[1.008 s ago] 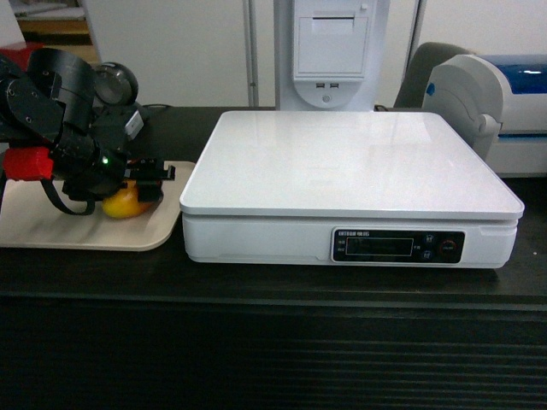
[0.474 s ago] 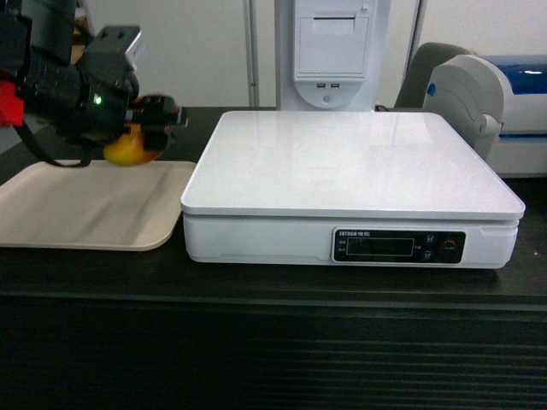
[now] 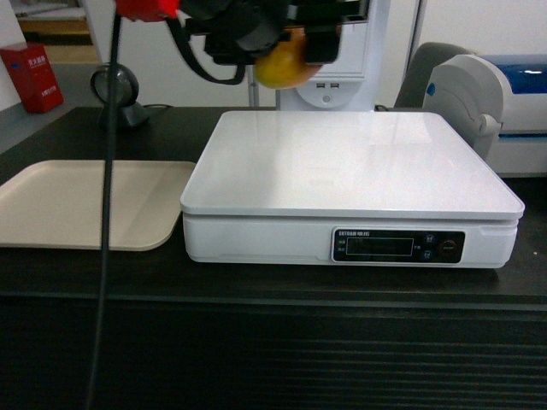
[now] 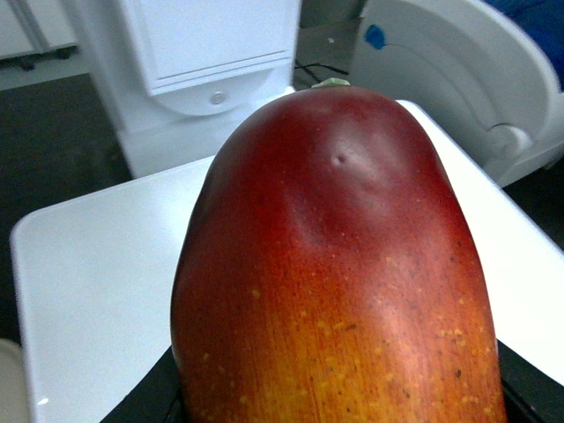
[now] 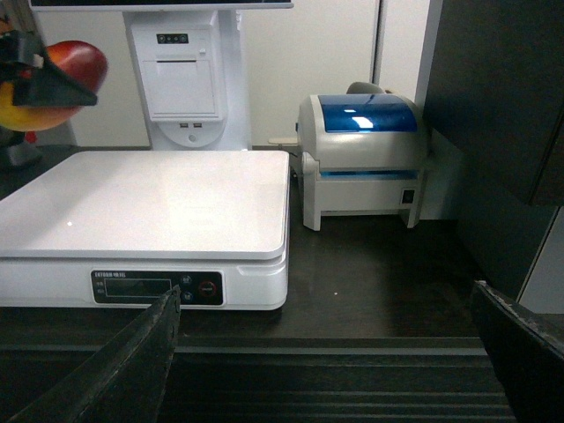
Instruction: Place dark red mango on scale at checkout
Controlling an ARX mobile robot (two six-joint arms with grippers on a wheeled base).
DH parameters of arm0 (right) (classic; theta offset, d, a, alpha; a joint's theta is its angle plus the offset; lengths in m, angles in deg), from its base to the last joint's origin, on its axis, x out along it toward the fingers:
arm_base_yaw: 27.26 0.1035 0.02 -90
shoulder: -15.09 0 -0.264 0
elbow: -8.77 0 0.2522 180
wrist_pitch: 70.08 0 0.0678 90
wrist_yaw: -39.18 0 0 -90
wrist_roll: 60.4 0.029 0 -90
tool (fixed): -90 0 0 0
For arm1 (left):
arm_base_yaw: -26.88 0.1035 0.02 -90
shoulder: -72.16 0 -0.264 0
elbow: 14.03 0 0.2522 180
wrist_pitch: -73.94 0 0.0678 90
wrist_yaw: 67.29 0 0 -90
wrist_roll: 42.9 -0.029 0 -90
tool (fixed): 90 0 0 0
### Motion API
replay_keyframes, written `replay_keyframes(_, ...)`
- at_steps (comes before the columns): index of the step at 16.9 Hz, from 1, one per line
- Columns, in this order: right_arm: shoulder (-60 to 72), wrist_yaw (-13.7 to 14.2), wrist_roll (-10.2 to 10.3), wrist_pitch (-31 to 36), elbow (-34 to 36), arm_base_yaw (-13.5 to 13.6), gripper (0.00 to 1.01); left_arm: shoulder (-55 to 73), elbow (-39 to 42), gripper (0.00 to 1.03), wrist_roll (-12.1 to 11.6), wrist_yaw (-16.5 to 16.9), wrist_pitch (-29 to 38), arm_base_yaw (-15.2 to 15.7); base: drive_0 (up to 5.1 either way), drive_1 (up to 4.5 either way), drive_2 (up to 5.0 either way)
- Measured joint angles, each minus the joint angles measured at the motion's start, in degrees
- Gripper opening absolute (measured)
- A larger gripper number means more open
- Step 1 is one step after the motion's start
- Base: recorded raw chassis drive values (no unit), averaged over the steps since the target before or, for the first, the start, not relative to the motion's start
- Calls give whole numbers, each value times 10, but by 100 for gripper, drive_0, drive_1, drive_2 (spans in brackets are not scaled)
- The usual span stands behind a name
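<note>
Since the earlier frames the left gripper (image 3: 291,38) has risen from the beige tray (image 3: 77,205) and travelled to the right, so now it hangs at the top of the head view, above the rear left part of the scale (image 3: 350,162). It is clamped on the dark red mango (image 3: 280,67), which is lifted in the air and does not touch the platform; in the head view the yellow underside of the fruit shows below the black fingers. In the left wrist view the mango (image 4: 339,282) fills most of the picture, dark red at the far end and turning orange nearer the camera, with the white platform (image 4: 88,291) under it. The right wrist view shows the fruit (image 5: 62,75) at the upper left edge, held high over the scale (image 5: 145,211). The right gripper (image 5: 326,352) stays low near the front of the checkout (image 3: 273,342), and its 2 dark fingers (image 5: 115,370) stand wide apart with nothing between them. A white label printer with a blue lid (image 5: 361,150) stands just beside the scale on the right. The tray lies on the counter at the left of the scale, touching its side or nearly so.
</note>
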Motion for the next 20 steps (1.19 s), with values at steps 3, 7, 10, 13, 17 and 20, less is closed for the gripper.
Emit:
replay_keyframes(3,0,0,0,0,0,0,98,70,-71,59,29,-5,-30,-44,0,0,0)
replay_keyframes(7,0,0,0,0,0,0,98,132,-135,59,51,-20,-58,-68,0,0,0)
replay_keyframes(10,0,0,0,0,0,0,98,171,-186,59,76,-34,-82,-76,0,0,0)
replay_keyframes(13,0,0,0,0,0,0,98,219,-237,59,98,-56,-112,-82,0,0,0)
replay_keyframes(17,0,0,0,0,0,0,98,255,-288,59,115,-110,-154,-81,0,0,0)
replay_keyframes(20,0,0,0,0,0,0,98,259,-293,72,120,-115,-160,-81,0,0,0)
